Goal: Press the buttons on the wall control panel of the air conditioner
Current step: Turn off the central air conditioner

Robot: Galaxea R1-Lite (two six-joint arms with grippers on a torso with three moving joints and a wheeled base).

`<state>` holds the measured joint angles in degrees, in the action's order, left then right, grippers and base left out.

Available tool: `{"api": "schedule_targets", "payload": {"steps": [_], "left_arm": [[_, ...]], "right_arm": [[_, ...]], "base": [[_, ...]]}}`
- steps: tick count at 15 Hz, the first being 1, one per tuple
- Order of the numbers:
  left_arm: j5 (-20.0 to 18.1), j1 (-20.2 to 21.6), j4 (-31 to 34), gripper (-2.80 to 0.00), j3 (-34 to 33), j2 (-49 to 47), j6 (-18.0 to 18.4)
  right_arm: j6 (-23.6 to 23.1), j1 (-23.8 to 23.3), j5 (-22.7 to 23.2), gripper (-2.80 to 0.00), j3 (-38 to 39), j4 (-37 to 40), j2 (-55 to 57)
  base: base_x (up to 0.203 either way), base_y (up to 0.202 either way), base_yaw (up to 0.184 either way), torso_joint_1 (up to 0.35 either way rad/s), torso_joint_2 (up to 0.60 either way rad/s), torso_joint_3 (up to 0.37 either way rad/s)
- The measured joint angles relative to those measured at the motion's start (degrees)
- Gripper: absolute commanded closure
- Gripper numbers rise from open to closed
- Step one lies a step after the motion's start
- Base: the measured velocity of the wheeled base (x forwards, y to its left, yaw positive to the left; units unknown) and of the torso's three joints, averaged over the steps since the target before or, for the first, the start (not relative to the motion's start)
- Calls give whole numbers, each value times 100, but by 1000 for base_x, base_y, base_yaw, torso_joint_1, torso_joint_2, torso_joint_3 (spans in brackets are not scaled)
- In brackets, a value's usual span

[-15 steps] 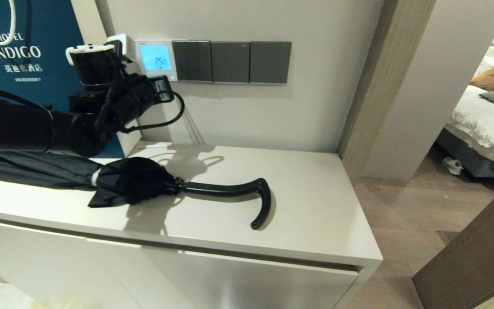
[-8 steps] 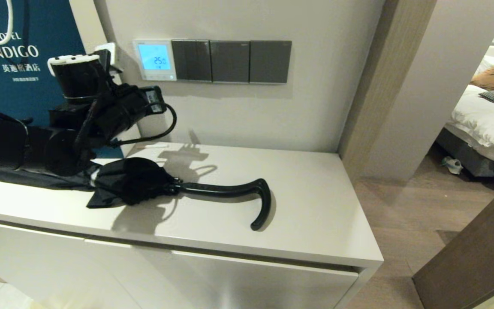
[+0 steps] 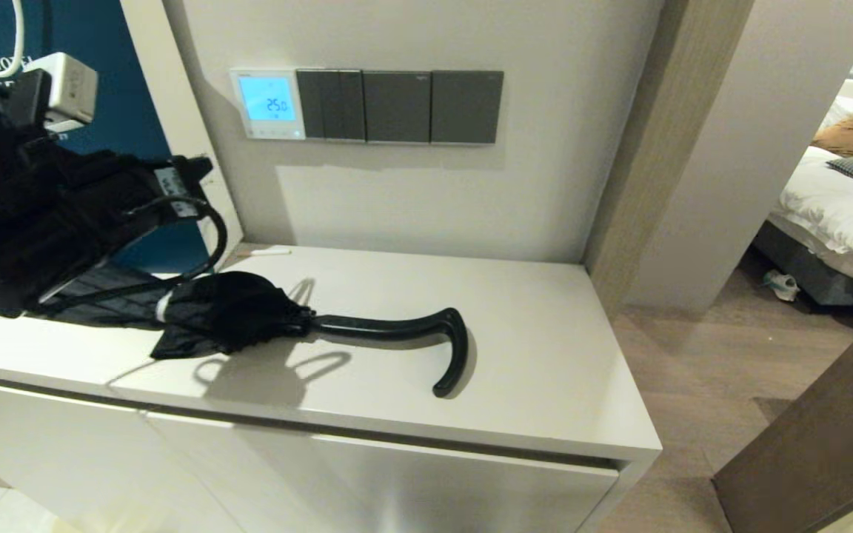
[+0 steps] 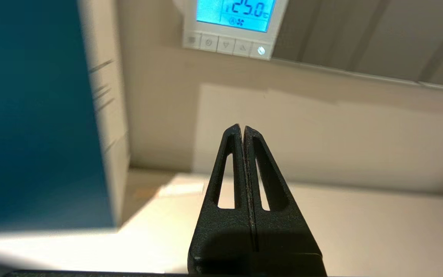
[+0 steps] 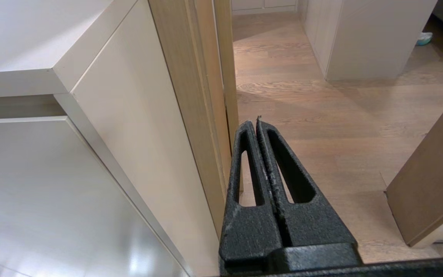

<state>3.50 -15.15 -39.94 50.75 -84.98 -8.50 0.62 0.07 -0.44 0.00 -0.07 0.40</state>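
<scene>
The air conditioner's wall control panel [image 3: 267,104] is a small white square on the wall, its screen lit light blue and showing 25.0. The buttons [image 3: 272,134] run in a row along its lower edge. In the left wrist view the panel [image 4: 233,32] and the buttons [image 4: 226,44] show above the fingertips. My left gripper [image 4: 243,129] is shut and empty, well back from the wall and below the panel. My left arm [image 3: 64,215] is at the far left in the head view. My right gripper [image 5: 257,122] is shut and empty, low beside the cabinet's right side.
Three dark grey switch plates [image 3: 400,106] adjoin the panel on its right. A black umbrella [image 3: 234,314] with a curved handle [image 3: 412,329] lies on the white cabinet top [image 3: 545,355]. A blue hotel bag [image 3: 123,96] stands at the left. A bed [image 3: 834,207] is at the right.
My left arm has drawn back from the panel, to the left and towards me. The panel's left edge is now uncovered. The screen still shows 25.0.
</scene>
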Motion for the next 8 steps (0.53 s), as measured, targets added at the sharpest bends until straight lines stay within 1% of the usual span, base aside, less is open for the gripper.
{"api": "schedule_targets", "payload": {"steps": [2,4,8], "left_arm": [[16,40,188,0,-486,689,61],[104,129,522,0,-858,1482,91],[491,400,1582,0,-1571,3226,120]], "right_arm": [[0,0,0,0,0,0,0],[0,0,0,0,0,0,0],[0,0,0,0,0,0,-2]], "base": [[0,0,0,0,0,0],[0,0,0,0,0,0],[0,0,0,0,0,0]]}}
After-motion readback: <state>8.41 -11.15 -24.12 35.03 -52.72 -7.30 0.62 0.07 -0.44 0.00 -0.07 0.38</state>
